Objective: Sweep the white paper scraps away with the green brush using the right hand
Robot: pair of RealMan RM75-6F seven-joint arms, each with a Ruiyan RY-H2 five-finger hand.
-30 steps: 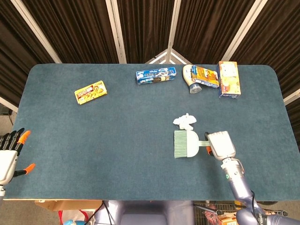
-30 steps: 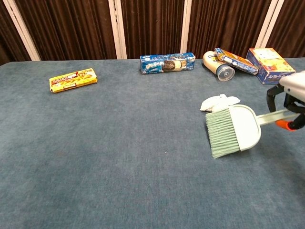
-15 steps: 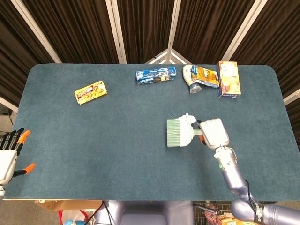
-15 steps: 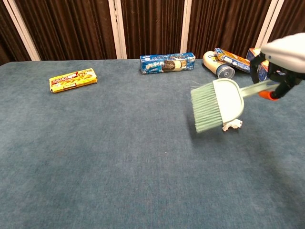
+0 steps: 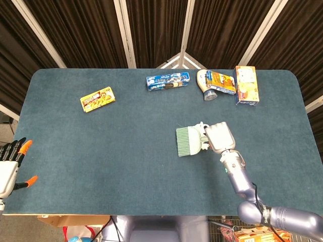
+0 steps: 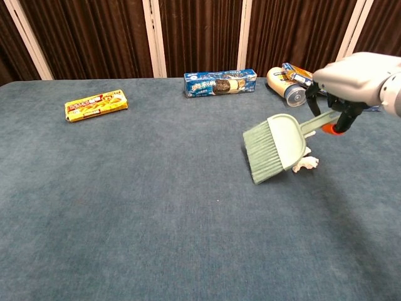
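Note:
My right hand grips the handle of the green brush, which hangs tilted above the table with its bristles pointing left. The white paper scraps lie on the blue tabletop just behind and below the brush head, mostly hidden by it in the head view. My left hand rests far off at the table's left front corner, fingers spread and holding nothing.
Along the far edge lie a blue cookie pack, a tipped can, a snack packet and an orange box. A yellow snack pack lies at the far left.
My right hand has lifted the brush off the table and carried it left and away from me, over the paper scraps. The scraps now show behind the brush head.

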